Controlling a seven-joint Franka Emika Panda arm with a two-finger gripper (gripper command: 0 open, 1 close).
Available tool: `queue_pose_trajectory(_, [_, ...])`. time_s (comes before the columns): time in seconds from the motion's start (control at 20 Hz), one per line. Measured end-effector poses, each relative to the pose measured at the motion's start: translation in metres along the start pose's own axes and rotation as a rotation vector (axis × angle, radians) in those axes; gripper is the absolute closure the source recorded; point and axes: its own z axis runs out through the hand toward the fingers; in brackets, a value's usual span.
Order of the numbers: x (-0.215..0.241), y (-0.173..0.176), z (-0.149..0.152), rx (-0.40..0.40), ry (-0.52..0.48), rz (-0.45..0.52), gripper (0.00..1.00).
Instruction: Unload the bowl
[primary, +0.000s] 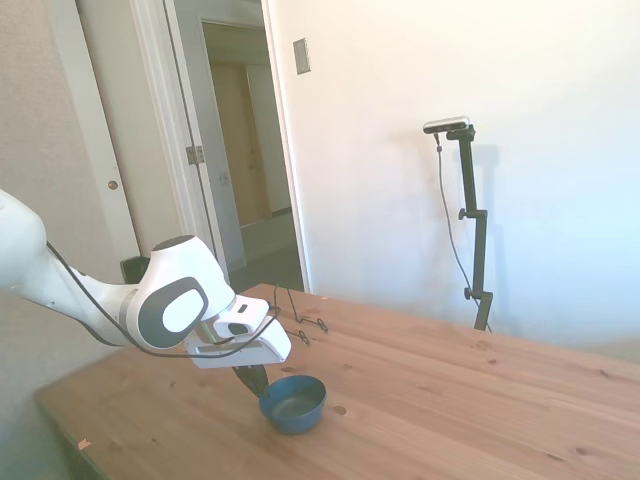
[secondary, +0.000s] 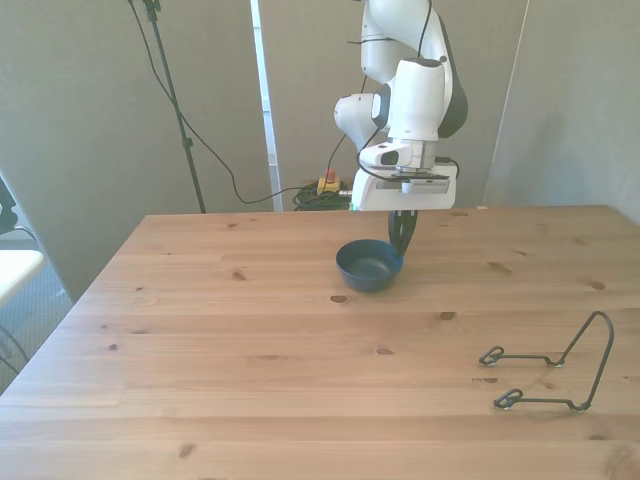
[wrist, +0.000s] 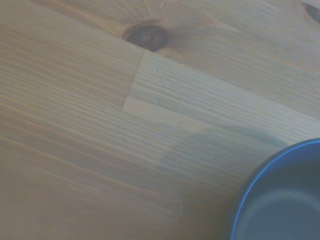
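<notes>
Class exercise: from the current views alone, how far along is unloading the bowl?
Done: the bowl is already away from the wire rack, which lies apart at the front view's right.
In hand: the gripper is shut on the bowl's rim, low over the table.
Left: letting go and withdrawing.
</notes>
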Motion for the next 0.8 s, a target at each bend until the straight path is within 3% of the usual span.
queue_pose_trajectory(0.45, [-0.0004,-0.0011,-0.0001,0.0,0.001,0.013,0.0])
queue_pose_trajectory(0.8, [0.004,-0.0014,-0.0098,0.046,-0.014,0.126,0.0])
